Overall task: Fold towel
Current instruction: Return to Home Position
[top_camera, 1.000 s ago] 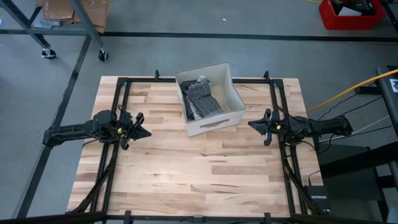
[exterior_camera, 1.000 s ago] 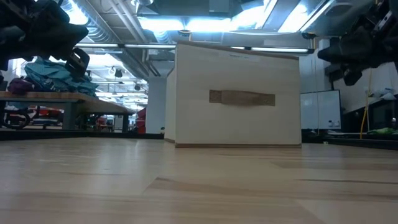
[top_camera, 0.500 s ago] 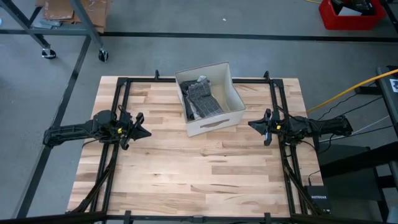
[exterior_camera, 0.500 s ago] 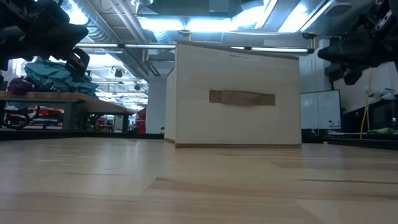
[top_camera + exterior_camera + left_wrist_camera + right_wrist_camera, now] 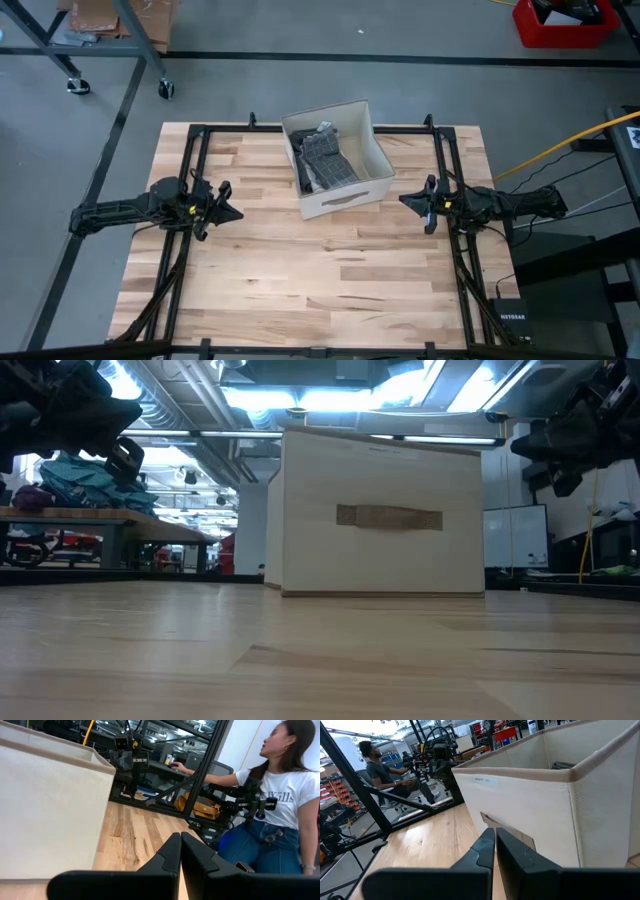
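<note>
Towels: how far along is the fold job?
Done: the towels lie inside the box. In hand: nothing; the left pincer and right pincer are shut and empty, each off to its own side of the box. Left: apparently nothing beyond parking the arms.

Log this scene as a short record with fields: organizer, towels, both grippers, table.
organizer: white fabric bin with a front handle, at the far middle of the table
towels: folded grey-and-white towels inside the organizer
left gripper: shut, empty, left of the organizer, apart from it
right gripper: shut, empty, right of the organizer, apart from it
table: wooden top
</note>
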